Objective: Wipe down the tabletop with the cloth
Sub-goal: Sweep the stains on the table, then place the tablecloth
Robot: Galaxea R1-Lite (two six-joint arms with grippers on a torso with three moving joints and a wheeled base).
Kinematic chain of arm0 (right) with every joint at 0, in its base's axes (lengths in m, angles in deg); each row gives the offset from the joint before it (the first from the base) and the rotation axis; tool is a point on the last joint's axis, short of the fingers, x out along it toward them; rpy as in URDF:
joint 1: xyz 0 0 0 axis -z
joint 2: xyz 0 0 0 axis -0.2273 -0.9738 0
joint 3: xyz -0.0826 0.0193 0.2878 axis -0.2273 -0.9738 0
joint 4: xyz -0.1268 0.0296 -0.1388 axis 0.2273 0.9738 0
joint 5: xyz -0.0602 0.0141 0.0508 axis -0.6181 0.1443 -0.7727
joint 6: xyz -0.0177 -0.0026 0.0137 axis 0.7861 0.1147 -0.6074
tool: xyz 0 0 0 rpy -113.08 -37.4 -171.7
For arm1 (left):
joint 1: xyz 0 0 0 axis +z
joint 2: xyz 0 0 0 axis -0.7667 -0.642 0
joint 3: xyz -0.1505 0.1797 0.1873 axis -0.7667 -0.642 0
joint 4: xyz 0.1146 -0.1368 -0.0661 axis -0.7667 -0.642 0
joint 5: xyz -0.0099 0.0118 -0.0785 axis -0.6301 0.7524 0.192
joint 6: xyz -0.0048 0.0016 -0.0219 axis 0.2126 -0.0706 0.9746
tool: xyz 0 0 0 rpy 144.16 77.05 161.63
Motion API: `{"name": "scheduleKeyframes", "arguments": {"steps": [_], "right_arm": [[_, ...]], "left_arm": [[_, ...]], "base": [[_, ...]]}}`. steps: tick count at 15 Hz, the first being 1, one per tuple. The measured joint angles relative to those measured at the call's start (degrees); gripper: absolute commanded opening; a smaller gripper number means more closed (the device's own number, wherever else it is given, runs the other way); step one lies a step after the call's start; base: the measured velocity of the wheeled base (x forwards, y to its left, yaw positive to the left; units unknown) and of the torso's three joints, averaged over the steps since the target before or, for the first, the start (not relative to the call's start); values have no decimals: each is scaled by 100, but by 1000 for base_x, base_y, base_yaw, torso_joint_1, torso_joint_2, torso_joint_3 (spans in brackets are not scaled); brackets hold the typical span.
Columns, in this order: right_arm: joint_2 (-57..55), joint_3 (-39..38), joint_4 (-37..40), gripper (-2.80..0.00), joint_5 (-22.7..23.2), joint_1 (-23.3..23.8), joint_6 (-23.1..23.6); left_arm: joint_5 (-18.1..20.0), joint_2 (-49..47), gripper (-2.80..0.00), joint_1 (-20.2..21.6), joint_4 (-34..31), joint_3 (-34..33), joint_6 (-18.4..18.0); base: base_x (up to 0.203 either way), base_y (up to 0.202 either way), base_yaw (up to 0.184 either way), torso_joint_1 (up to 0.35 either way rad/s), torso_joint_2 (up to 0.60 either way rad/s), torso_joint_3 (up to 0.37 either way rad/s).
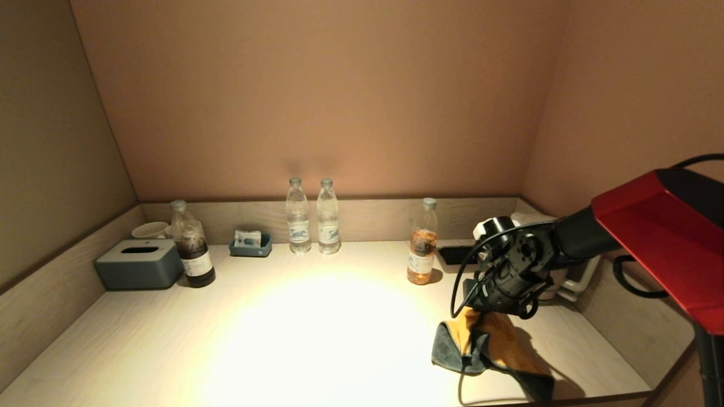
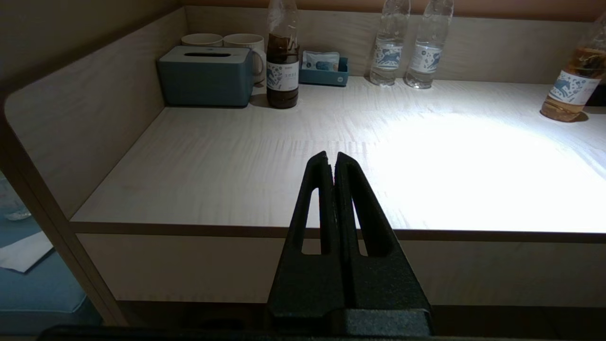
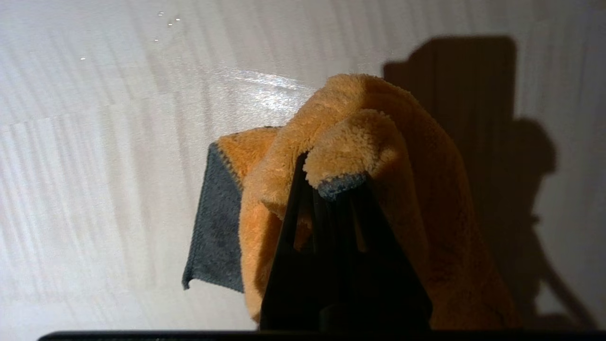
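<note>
The cloth [image 1: 498, 345] is orange and fuzzy with a dark grey-blue backing; it hangs bunched from my right gripper [image 1: 481, 316] over the front right part of the tabletop [image 1: 317, 333]. In the right wrist view the right gripper [image 3: 334, 182] is shut on a fold of the cloth [image 3: 360, 137], and a grey corner droops toward the tabletop [image 3: 94, 166]. My left gripper [image 2: 333, 163] is shut and empty, held up before the tabletop's front edge [image 2: 189, 229]; it is out of the head view.
Along the back stand a blue-grey tissue box [image 1: 139, 263], a dark-liquid bottle [image 1: 193, 246], a small blue tray [image 1: 250, 245], two clear water bottles [image 1: 312, 216] and an amber-liquid bottle [image 1: 423, 243]. White mugs [image 1: 150, 229] sit behind the box. A raised rim runs round the sides.
</note>
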Motion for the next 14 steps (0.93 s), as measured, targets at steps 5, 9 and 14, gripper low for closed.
{"name": "scheduleKeyframes", "arguments": {"steps": [5,9,14], "right_arm": [[809,-52,5,-280,-13,-107,4],[1683,41,-11,-280,-112,-62,93],[2385,117,-11,-280,-311,486,304]], "left_arm": [[3,0,-280,-2,-1,0,-1],[0,0,-280,-2,-3,0,-2],[0,0,-280,-2,-1,0,0]], "base": [[0,0,0,0,0,0],[0,0,0,0,0,0],[0,0,0,0,0,0]]}}
